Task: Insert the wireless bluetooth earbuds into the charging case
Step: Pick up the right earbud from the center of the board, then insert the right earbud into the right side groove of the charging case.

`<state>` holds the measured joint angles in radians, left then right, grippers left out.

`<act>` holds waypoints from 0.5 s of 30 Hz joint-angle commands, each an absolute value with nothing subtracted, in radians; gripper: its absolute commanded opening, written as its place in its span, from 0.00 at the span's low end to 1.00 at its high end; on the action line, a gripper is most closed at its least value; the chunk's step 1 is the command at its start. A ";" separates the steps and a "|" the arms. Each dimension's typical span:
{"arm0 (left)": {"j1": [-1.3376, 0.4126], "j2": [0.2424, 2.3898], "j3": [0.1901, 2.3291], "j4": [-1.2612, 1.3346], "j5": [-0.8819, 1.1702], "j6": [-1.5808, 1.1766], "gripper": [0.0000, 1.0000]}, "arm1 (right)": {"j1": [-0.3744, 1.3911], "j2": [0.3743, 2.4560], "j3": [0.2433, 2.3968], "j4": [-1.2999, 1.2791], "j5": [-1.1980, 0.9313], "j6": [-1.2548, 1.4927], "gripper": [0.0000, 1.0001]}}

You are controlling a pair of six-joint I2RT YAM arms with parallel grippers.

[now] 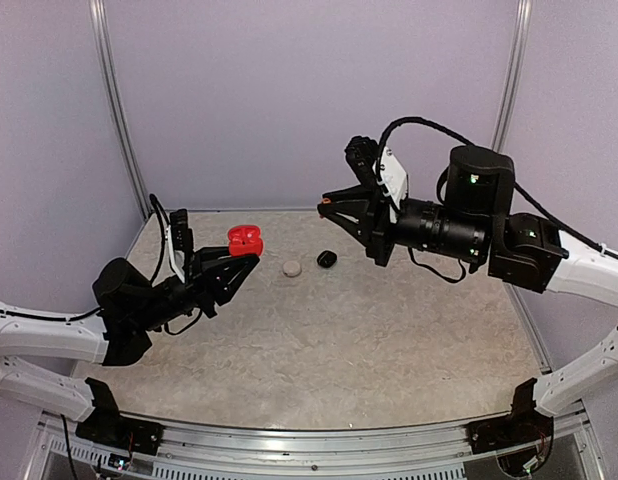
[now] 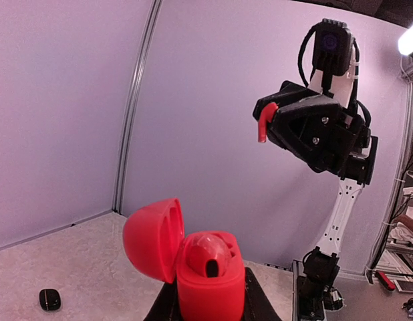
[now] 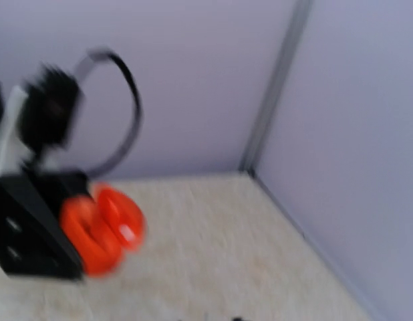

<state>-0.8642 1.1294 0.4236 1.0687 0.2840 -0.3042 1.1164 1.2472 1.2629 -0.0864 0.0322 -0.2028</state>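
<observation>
Red earbud (image 2: 262, 122) pinched in the closed right gripper (image 1: 327, 205), upper right of the left wrist view, apart from the lid-open red charging case (image 2: 210, 287), bottom centre, clamped by the left gripper (image 1: 247, 256); 1 rounded red shape (image 2: 208, 257) inside. Black case (image 1: 327, 259) and whitish piece (image 1: 291, 268) lie mid-table (image 1: 389, 340)

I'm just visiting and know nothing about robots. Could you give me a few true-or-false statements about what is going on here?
1. The left claw holds a red case with its lid open. True.
2. The right claw is empty. False: it pinches a small red earbud.
3. The right claw touches the red case. False: they are apart, both up in the air.
4. A black item and a whitish item lie on the table. True.
</observation>
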 commanded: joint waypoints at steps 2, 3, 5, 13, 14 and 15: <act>-0.873 1.153 0.470 1.081 0.304 -0.324 0.00 | 1.174 1.289 1.267 0.084 0.002 -0.286 0.07; -0.875 1.156 0.475 1.078 0.303 -0.325 0.00 | 1.181 1.300 1.268 0.100 0.002 -0.290 0.07; -0.882 1.162 0.481 1.075 0.303 -0.327 0.00 | 1.190 1.325 1.270 0.124 0.002 -0.296 0.07; -0.923 1.185 0.497 1.085 0.286 -0.291 0.00 | 1.209 1.382 1.279 0.188 -0.038 -0.308 0.08; -0.927 1.189 0.502 1.087 0.288 -0.286 0.00 | 1.208 1.389 1.280 0.191 -0.043 -0.305 0.08; -0.930 1.194 0.504 1.088 0.288 -0.281 0.00 | 1.210 1.395 1.281 0.194 -0.046 -0.301 0.08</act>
<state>-0.9134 1.1751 0.4679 1.0660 0.2871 -0.3077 1.1976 1.3746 1.2629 0.1303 -0.0193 -0.2985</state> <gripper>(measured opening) 0.206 0.113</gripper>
